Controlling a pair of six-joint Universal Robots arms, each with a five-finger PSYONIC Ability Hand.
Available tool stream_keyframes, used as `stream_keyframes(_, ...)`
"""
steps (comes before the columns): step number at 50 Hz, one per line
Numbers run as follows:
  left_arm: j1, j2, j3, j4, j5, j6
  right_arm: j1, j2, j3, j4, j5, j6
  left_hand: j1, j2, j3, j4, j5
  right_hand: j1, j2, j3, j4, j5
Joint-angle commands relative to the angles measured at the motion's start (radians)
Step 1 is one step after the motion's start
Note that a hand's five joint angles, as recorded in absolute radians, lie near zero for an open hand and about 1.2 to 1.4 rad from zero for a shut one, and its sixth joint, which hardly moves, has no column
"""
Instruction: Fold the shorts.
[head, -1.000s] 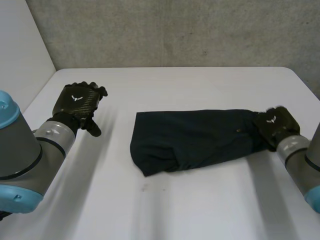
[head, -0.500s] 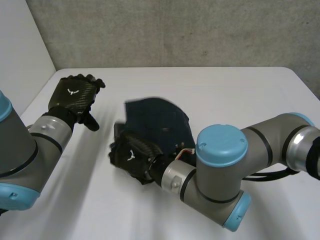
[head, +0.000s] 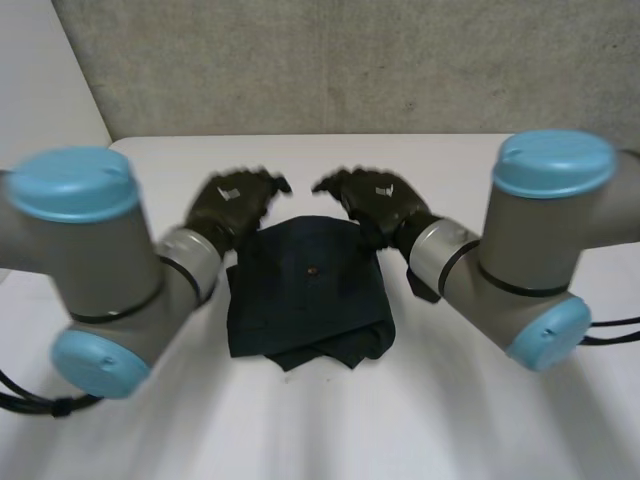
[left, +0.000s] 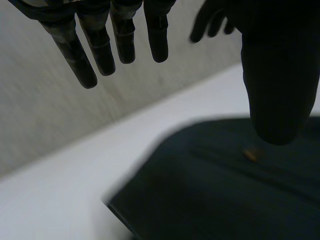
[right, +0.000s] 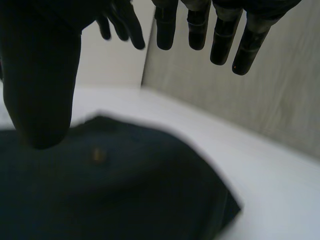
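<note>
The dark navy shorts (head: 308, 290) lie folded into a compact, roughly square bundle in the middle of the white table (head: 470, 420), with a small brown button (head: 312, 268) showing on top. My left hand (head: 232, 203) hovers open over the bundle's far left corner, and my right hand (head: 375, 197) hovers open over its far right corner. In the left wrist view my left hand's fingers (left: 115, 42) are straight above the shorts (left: 215, 195), touching nothing. In the right wrist view my right hand's fingers (right: 220, 30) spread straight above the shorts (right: 110, 190), holding nothing.
A grey wall (head: 340, 65) runs along the table's far edge. Both arms reach inward over the table, my left arm (head: 100, 270) at the left and my right arm (head: 520, 260) at the right. White table surface surrounds the bundle.
My right hand carried the shorts' right end across to the left, folding them into a compact bundle, then let go and opened. Both hands moved above the bundle's far edge.
</note>
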Motion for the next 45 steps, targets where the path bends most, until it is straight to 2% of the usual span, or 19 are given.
stream_keyframes(1, -0.033, -0.144, 0.056, -0.103, -0.127, 0.001, 0.005, 0.174, -0.120, 0.149, 0.048, -0.043, -0.028, -0.001, -0.013, -0.009, 0.010, -0.029, -0.044, -0.036, -0.059, -0.063)
stream_keyframes(5, -0.038, -0.173, 0.057, -0.142, -0.181, 0.004, 0.003, 0.212, -0.142, 0.186, 0.071, -0.058, -0.028, -0.001, -0.013, -0.009, 0.010, -0.029, -0.044, -0.036, -0.059, -0.063)
stream_keyframes(12, -0.033, -0.175, 0.045, -0.156, -0.181, 0.018, 0.006, 0.208, -0.133, 0.195, 0.149, -0.193, -0.031, -0.004, -0.015, -0.012, 0.007, -0.029, -0.044, -0.036, -0.059, -0.063)
stream_keyframes(18, -0.038, -0.155, 0.059, -0.155, -0.164, 0.044, 0.006, 0.172, -0.114, 0.197, 0.158, -0.233, -0.043, -0.016, -0.027, -0.023, -0.004, -0.029, -0.044, -0.036, -0.059, -0.063)
stream_keyframes(27, -0.027, 0.047, 0.089, -0.155, -0.133, 0.044, -0.006, -0.061, -0.079, 0.139, 0.164, -0.147, -0.081, -0.054, -0.065, -0.061, -0.042, -0.029, -0.044, -0.036, -0.059, -0.063)
stream_keyframes(31, 0.010, 0.205, 0.096, -0.153, -0.133, 0.043, -0.023, -0.179, -0.051, 0.111, 0.238, -0.097, -0.096, -0.068, -0.080, -0.076, -0.057, -0.029, -0.044, -0.036, -0.059, -0.063)
stream_keyframes(34, 0.080, 0.323, 0.102, -0.167, -0.135, 0.040, -0.055, -0.278, -0.024, 0.117, 0.333, -0.090, -0.093, -0.065, -0.077, -0.073, -0.054, -0.029, -0.044, -0.036, -0.059, -0.063)
stream_keyframes(35, 0.106, 0.365, 0.105, -0.194, -0.133, 0.040, -0.069, -0.326, -0.007, 0.122, 0.374, -0.093, -0.093, -0.065, -0.077, -0.073, -0.054, -0.029, -0.044, -0.036, -0.059, -0.063)
stream_keyframes(38, 0.143, 0.411, 0.108, -0.260, -0.118, 0.034, -0.090, -0.390, 0.021, 0.137, 0.416, -0.100, -0.093, -0.065, -0.077, -0.073, -0.054, -0.029, -0.044, -0.036, -0.059, -0.063)
stream_keyframes(43, 0.183, 0.448, 0.103, -0.403, -0.049, -0.015, -0.158, -0.481, 0.057, 0.197, 0.419, -0.104, -0.119, -0.092, -0.103, -0.100, -0.081, -0.029, -0.044, -0.036, -0.059, -0.063)
stream_keyframes(45, 0.186, 0.449, 0.097, -0.419, -0.035, -0.029, -0.172, -0.492, 0.061, 0.209, 0.416, -0.103, -0.122, -0.095, -0.106, -0.103, -0.084, -0.029, -0.044, -0.036, -0.059, -0.063)
